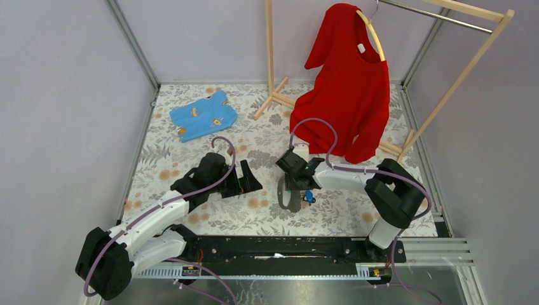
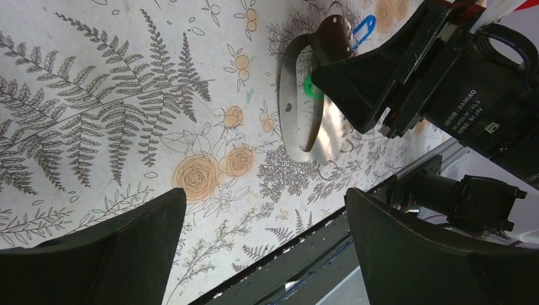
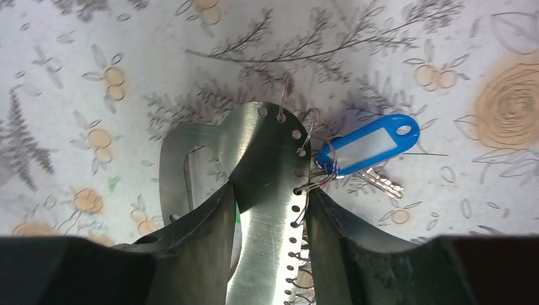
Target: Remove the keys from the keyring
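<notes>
The keyring (image 3: 267, 146) is a flat, shiny metal plate with a row of holes carrying thin wire rings; it lies on the flowered cloth (image 1: 289, 196). A silvery key (image 3: 381, 183) with a bright blue plastic tag (image 3: 368, 145) hangs from one hole and rests on the cloth to the plate's right. My right gripper (image 3: 268, 190) straddles the plate, its fingers against both edges. My left gripper (image 2: 264, 197) hovers open above bare cloth, left of the plate (image 2: 299, 114), with nothing between its fingers. The blue tag (image 2: 362, 28) shows on the near side of the right arm.
A blue garment (image 1: 203, 115) lies at the back left. A red sweater (image 1: 349, 82) hangs on a wooden rack (image 1: 273, 63) behind the right arm. A black rail (image 1: 279, 248) runs along the near table edge.
</notes>
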`<action>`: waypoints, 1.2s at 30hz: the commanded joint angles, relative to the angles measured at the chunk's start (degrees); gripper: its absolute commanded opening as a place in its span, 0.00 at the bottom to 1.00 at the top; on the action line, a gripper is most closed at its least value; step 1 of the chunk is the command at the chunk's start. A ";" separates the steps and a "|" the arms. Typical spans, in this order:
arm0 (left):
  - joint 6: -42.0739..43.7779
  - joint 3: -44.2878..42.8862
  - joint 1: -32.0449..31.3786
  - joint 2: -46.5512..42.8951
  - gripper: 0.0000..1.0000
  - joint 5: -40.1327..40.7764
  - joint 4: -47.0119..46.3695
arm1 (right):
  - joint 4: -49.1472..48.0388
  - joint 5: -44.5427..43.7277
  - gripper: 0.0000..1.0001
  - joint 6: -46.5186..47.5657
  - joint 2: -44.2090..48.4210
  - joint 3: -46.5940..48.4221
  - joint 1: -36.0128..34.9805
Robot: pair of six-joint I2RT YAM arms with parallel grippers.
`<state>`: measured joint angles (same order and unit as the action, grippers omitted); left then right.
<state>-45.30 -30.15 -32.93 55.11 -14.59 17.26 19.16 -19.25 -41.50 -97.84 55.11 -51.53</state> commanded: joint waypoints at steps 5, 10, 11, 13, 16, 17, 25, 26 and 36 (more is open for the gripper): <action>-5.61 4.28 0.76 0.44 0.98 -7.42 -11.57 | -14.70 15.12 0.39 3.81 6.89 -6.55 0.05; -8.08 7.93 0.76 2.90 0.97 -8.95 -18.41 | -18.65 20.93 0.39 4.78 8.29 -7.63 0.82; -8.38 8.71 0.80 3.74 0.97 -9.29 -20.06 | -19.63 22.08 0.39 4.55 8.50 -7.91 1.20; -8.76 10.20 0.80 5.37 0.96 -9.70 -23.24 | -21.42 24.20 0.39 4.00 8.94 -8.23 1.83; -10.10 12.77 0.76 7.12 0.92 -11.52 -31.23 | -21.98 25.80 0.40 3.83 9.32 -8.08 2.05; -10.14 13.15 0.69 7.73 0.91 -11.59 -32.97 | -22.03 26.05 0.40 3.78 9.41 -7.98 2.05; -8.05 12.58 -1.82 14.57 0.72 -11.43 -40.13 | -23.49 28.28 0.40 1.57 9.64 -8.07 2.25; -8.23 12.93 -2.07 15.36 0.68 -11.35 -41.96 | -23.69 28.51 0.40 1.29 9.75 -8.15 2.30; -11.66 14.60 -3.62 18.15 0.37 -10.99 -53.00 | -26.50 31.26 0.40 -2.40 11.56 -9.89 3.17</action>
<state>-55.59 -15.59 -35.97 73.63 -24.99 -27.62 -3.81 9.93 -41.69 -89.58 45.60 -49.01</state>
